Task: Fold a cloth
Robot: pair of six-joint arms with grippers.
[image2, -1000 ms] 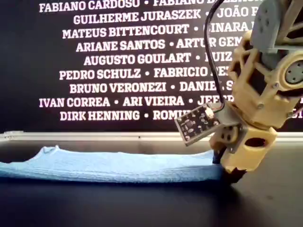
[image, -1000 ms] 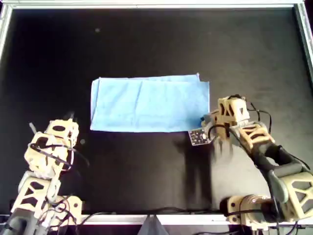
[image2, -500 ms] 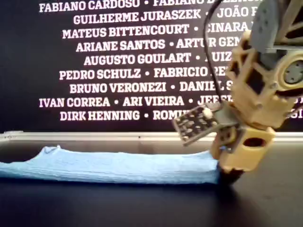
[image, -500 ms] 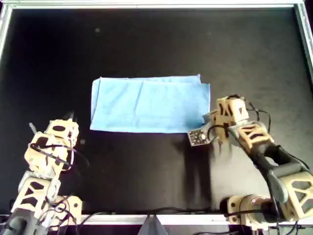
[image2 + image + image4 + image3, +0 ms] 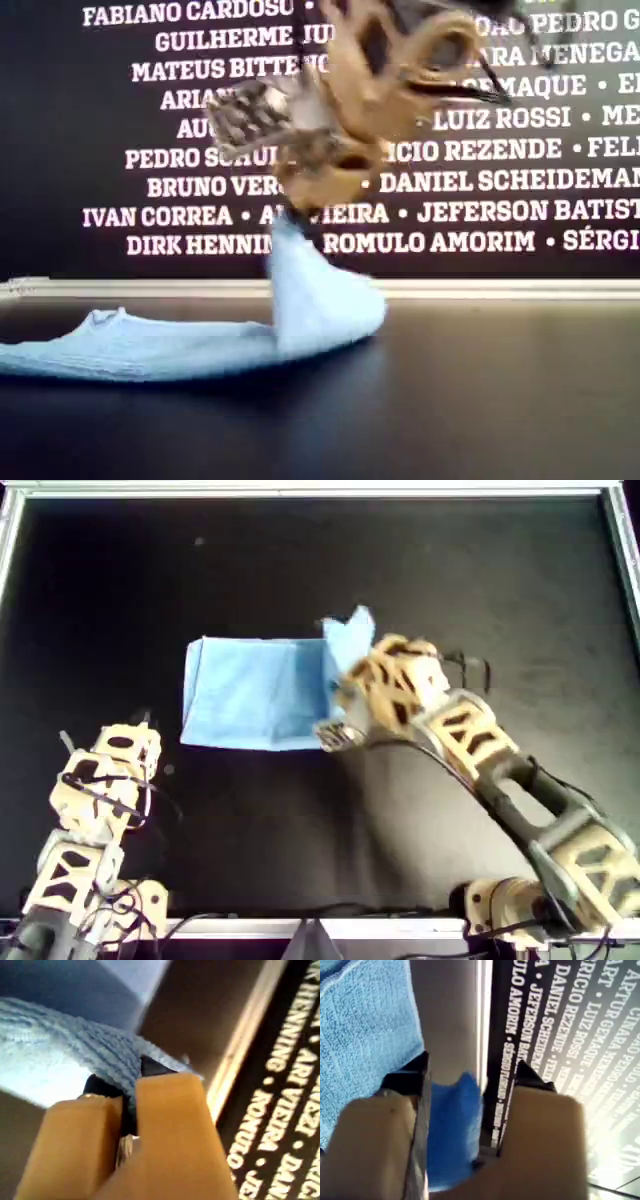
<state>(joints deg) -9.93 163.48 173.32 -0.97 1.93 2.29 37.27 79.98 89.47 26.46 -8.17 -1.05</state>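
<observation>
cloth [image 5: 250,695]: on the black surface [image 5: 300,540] near centre in the overhead view; its 3 o'clock end is raised, the rest lies flat
right gripper [image 5: 352,678]: fingers [image 5: 165,1110] clamped on that raised end, above the surface
left gripper [image 5: 470,1075]: fingers apart, at the cloth's 8 o'clock in the overhead view, clear of it

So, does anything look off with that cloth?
One end of the cloth is off the table, pinched in the right claw and hanging in a bunched tail, while the rest lies flat. That fits a fold in progress rather than a fault. Nothing else stands out.
</observation>
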